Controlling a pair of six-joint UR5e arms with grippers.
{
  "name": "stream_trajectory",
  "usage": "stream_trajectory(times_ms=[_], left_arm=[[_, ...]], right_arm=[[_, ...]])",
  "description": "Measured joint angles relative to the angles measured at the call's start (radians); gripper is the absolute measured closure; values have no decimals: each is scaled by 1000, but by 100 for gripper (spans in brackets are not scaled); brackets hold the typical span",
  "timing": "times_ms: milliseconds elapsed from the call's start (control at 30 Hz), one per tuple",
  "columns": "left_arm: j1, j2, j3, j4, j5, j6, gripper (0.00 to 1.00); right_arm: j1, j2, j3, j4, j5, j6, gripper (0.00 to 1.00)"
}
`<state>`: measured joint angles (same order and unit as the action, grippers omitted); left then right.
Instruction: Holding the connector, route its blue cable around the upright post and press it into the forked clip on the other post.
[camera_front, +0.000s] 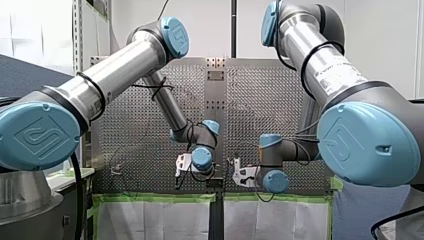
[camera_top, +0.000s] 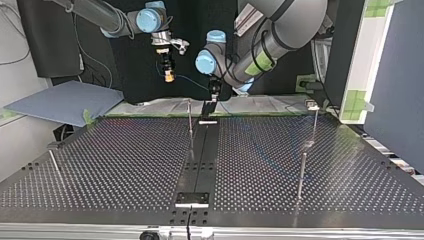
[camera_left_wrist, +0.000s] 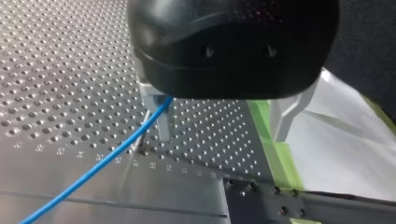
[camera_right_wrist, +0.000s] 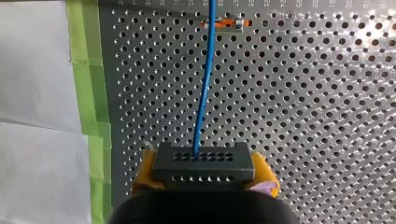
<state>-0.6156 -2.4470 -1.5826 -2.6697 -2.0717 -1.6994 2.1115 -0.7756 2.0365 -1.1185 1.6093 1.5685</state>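
In the right wrist view my right gripper (camera_right_wrist: 205, 176) has its yellow pads shut on a black connector (camera_right_wrist: 201, 163) with rows of holes. A blue cable (camera_right_wrist: 203, 93) runs straight ahead from it to an orange clip (camera_right_wrist: 222, 22) on the perforated table. The top view shows that gripper (camera_top: 169, 74) raised at the far edge, the thin cable (camera_top: 192, 81) slanting across to my left gripper (camera_top: 210, 102). My left gripper (camera_left_wrist: 222, 133) is open just above the table, and the blue cable (camera_left_wrist: 107, 156) touches the inner side of one finger (camera_left_wrist: 161, 119). A post (camera_top: 190, 122) stands nearby; another post carries a forked clip (camera_top: 313, 106).
A third upright post (camera_top: 301, 172) stands nearer the camera at the top view's right, and a leaning rod (camera_top: 54, 162) at its left. Green tape (camera_right_wrist: 91, 79) and white sheeting (camera_right_wrist: 37, 116) line the table's edge by the grippers. A blue-grey board (camera_top: 65, 100) lies beyond the table.
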Motion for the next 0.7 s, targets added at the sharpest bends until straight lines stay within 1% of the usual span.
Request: stream_trajectory(times_ms=[133,167,200,233,267,300,333,400,433,500,533,600,633,667,700], left_arm=[[0,0,0,0,0,17,0],[-1,0,0,0,-1,24,4],[-1,0,0,1,-1,29,13],[-1,0,0,2,0,33,13],[-2,0,0,6,0,40,19],[-3,0,0,9,0,45,30],[-4,0,0,13,-1,52,30],[-8,0,0,18,-3,67,45],[-9,0,0,19,-3,73,45],[-11,0,0,21,-4,80,67],[-12,0,0,21,-4,82,67],[-13,1,0,20,-4,84,82],[-13,1,0,20,-4,84,82],[-13,1,0,20,-4,84,86],[-13,1,0,19,-4,83,86]], right_arm=[[0,0,0,0,0,0,100],[0,0,0,0,0,0,100],[0,0,0,0,0,0,100],[0,0,0,0,0,1,100],[0,0,0,0,0,1,100],[0,0,0,0,0,1,100],[0,0,0,0,0,1,100],[0,0,-1,0,-1,1,100],[0,0,-1,0,-3,1,100],[0,0,-1,0,-5,2,100],[0,0,-1,0,-6,2,100],[0,0,-1,0,-7,2,100],[0,0,-1,1,-7,2,100],[1,0,-2,2,-7,3,100],[2,0,-2,4,-7,3,100]])
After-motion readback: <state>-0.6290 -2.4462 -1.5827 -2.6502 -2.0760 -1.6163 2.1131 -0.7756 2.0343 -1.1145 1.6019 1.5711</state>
